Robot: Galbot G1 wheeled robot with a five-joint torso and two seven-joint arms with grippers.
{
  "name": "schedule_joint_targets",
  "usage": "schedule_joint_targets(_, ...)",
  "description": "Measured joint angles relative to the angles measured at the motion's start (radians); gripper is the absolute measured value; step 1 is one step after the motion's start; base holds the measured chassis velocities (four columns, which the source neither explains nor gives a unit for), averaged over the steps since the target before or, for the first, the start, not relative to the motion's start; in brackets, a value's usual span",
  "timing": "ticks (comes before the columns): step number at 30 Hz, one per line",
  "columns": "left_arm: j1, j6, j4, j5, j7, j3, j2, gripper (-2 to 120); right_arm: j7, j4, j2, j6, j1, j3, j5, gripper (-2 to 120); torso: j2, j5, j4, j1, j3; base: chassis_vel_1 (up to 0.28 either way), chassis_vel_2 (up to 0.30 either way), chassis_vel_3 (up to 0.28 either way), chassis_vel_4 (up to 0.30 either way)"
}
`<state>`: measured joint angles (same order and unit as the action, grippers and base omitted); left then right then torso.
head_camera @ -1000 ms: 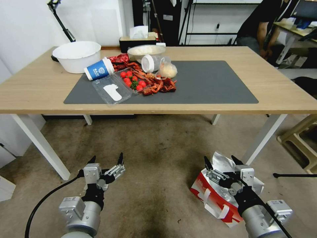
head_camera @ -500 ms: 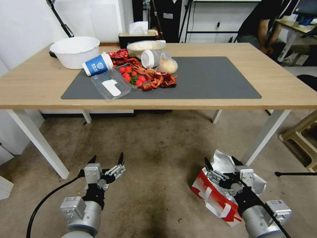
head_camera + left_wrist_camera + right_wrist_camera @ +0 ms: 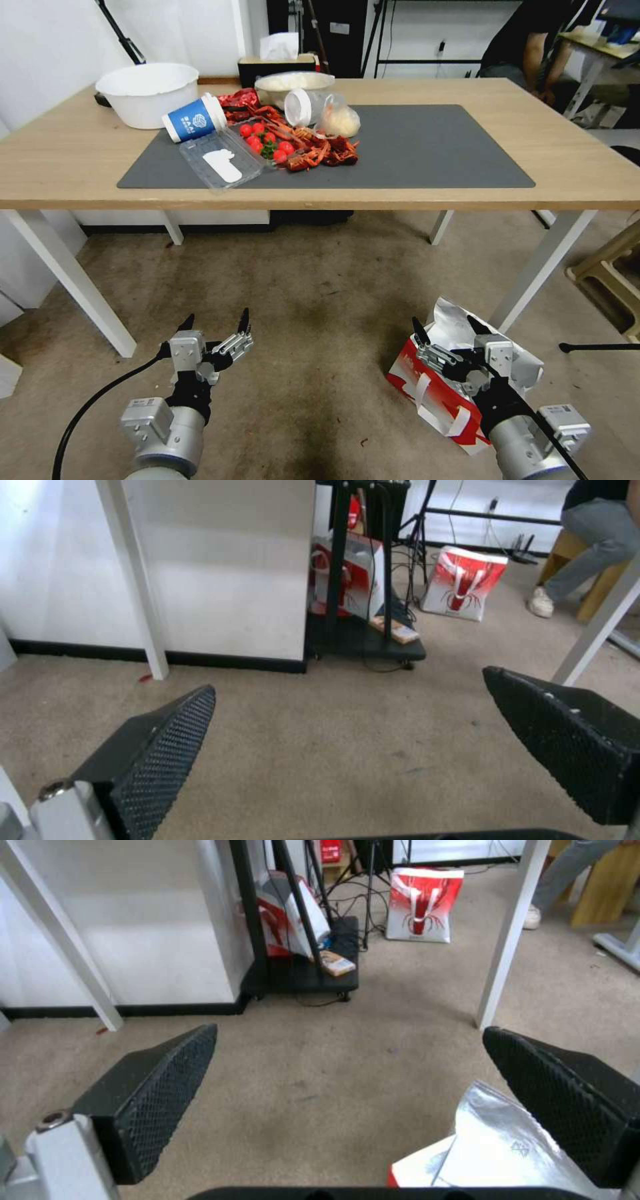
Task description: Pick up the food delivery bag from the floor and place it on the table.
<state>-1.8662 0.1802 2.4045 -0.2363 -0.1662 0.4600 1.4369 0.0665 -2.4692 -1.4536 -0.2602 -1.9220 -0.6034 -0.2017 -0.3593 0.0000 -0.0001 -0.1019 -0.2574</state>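
Your bag (image 3: 433, 393) sits on the floor (image 3: 313, 293) at about 5 o'clock in the head view, beside the table's near right leg, its foil flap standing open at the top and its white straps hanging down the red side. Your right gripper (image 3: 452, 327) hangs just above the bag's near edge with its fingers spread wide and nothing between them. From the right wrist you see the foil lining (image 3: 493, 1140) low between the two black pads (image 3: 157, 1090), carpet beyond it.

Your left gripper (image 3: 214, 320) hovers at 7 o'clock over bare carpet, well apart from the bag, fingers also wide apart and holding nothing; its wrist view shows both pads (image 3: 160, 740) over the floor.

The table (image 3: 67, 167) spans the scene from 10 to 2 o'clock. On its grey mat (image 3: 433, 147), toward 11 o'clock, lie a tipped blue cup (image 3: 193, 120), tomatoes (image 3: 267, 139) and crayfish (image 3: 320, 152); a white bowl (image 3: 143, 90) stands off the mat at 10 o'clock.
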Motion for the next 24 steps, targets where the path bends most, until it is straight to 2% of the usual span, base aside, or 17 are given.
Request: schedule_joint_targets(24, -0.012, -0.019, -0.001, 0.008, 0.005, -0.002, 0.005, 100, -0.003, 0.007, 0.001, 0.008, 0.002, 0.002, -0.004, 100, 0.095, 0.0, 0.0, 0.028, 0.067, 0.0, 0.0, 0.0, 0.0)
